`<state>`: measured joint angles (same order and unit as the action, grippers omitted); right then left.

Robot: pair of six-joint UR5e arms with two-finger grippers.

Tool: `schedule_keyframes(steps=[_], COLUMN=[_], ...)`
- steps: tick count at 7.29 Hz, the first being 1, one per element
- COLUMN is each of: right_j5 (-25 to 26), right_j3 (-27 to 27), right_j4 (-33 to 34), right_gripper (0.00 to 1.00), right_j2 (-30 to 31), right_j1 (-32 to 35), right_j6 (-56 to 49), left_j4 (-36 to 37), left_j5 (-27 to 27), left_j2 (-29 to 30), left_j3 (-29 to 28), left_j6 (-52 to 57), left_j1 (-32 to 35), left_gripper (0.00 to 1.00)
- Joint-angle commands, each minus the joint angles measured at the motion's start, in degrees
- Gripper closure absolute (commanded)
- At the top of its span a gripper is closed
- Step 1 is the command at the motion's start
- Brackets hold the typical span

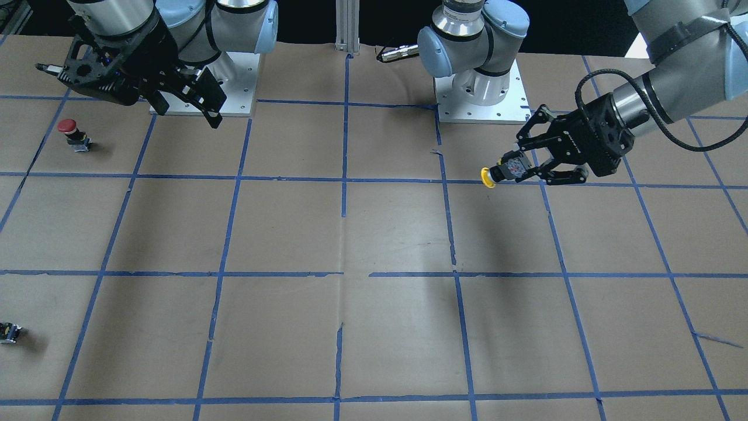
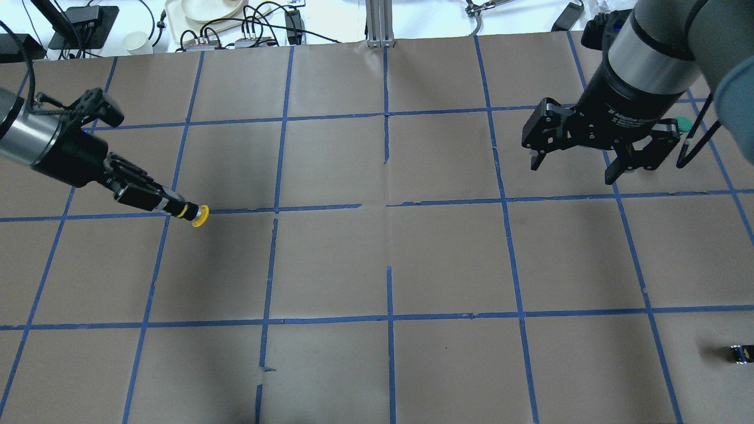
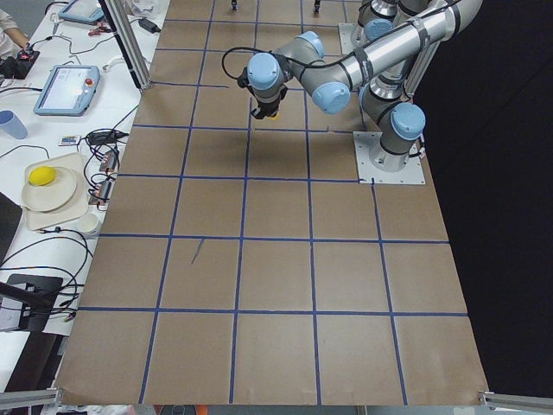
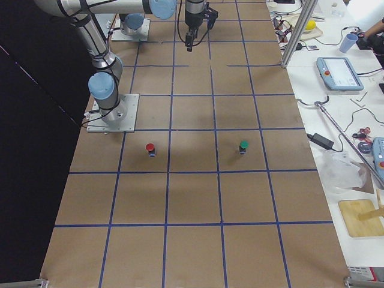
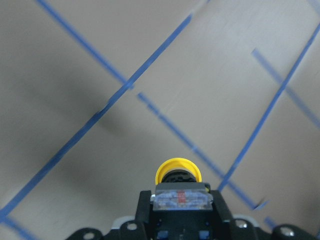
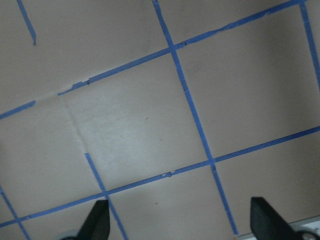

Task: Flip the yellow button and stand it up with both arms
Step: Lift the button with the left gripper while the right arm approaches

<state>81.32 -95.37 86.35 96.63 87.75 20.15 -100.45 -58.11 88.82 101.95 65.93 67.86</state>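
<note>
- Left gripper point(image 1: 522, 170): the fingers are closed on the short black-and-grey body of the yellow button point(image 1: 487, 177). One finger lies on each side of the body.
- Yellow button, attitude: it points steeply down, in line with the fingers. The round cap projects past the fingertips, free of them, and faces the middle of the table point(image 1: 374, 234). The rear of the body sits back between the fingers.
- Yellow button, location: it is held in the air on the robot's left side, over a blue tape line of the grid. It is clear of the brown paper, and its shadow falls apart from it.
- Left wrist view: the button point(image 5: 178, 172) sits at the bottom centre. A clear-topped block with a red mark is nearest the lens, and the yellow cap lies beyond it.
- Overhead view: the cap point(image 2: 201, 216) is the outermost point of the left gripper point(image 2: 154, 200).
- Right gripper point(image 2: 571, 169): the fingers are spread wide with nothing between them. It hangs above the table on the robot's right side, well apart from the yellow button.
- Right wrist view: the two fingertips point(image 6: 97, 222) frame only paper and tape.
- Other items: a red-capped button point(image 1: 69, 133) and a green-capped button point(image 4: 243, 146) stand upright on the table.
</note>
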Motion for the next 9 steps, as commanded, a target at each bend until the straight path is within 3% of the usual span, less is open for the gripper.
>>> schedule_keyframes(steps=[1, 3, 4, 6, 9], right_j5=[-15.0, -29.7, -34.4, -41.1, -44.5], right_j3=[0.6, 0.5, 0.4, 0.6, -0.2], right_j4=[0.4, 0.2, 0.7, 1.0, 0.2], right_gripper=[0.0, 0.0, 0.0, 0.0, 0.0], right_j2=[-0.9, -0.5, -0.2, 0.4, 3.9], right_j1=[-4.2, -7.2, -7.2, -7.2, -7.1], right_j6=[11.1, 22.4, 27.3, 31.7, 36.4], left_j4=[-4.8, -6.1, -5.9, -4.4, -2.6], left_j5=[15.3, 28.9, 33.4, 39.4, 43.6], left_j2=[-0.7, -3.0, -5.3, -6.2, -5.6], left_j3=[-2.3, -2.3, -2.2, -2.3, -2.2], left_j6=[-15.8, -30.4, -38.4, -48.8, -52.6], left_j1=[7.9, 13.9, 16.2, 17.8, 18.4], left_gripper=[0.83, 0.84, 0.85, 0.85, 0.85])
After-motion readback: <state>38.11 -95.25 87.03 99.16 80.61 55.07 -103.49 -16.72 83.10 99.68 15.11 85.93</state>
